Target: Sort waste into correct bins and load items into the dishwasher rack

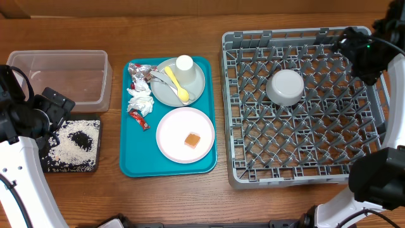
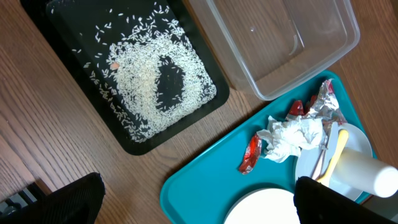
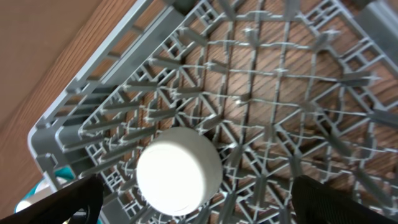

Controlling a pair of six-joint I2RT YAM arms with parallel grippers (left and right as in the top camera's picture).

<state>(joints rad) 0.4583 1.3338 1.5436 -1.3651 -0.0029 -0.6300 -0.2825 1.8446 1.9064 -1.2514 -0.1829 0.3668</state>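
**Wooden table, sorting station: condition at time of inspection**

Brown wood-grain table carried all items.

The dishwasher rack occupied the right half of the overhead frame. One white bowl sat upside down on the pegs in its upper middle. The right end effector hung above the rack's upper right corner. Its fingers were spread wide with nothing between them, and it was clear of the bowl.

A teal tray lay at centre. On its upper part stood the grey-green plate, which bore the small white cup, the yellow plastic spoon and the white plastic fork. Below it lay the pale pinkish-white plate, with the small orange food cube on it. Along the tray's left edge, top to bottom, were the crumpled silver foil wrapper, the crumpled white napkin and the small red packet.

The clear plastic tub stood at upper left. The black tray lay just below it and held white rice grains around a bare patch of the tray.

The left end effector hovered at the left of the overhead frame, near the black tray. Its fingers were spread fully and it held nothing.
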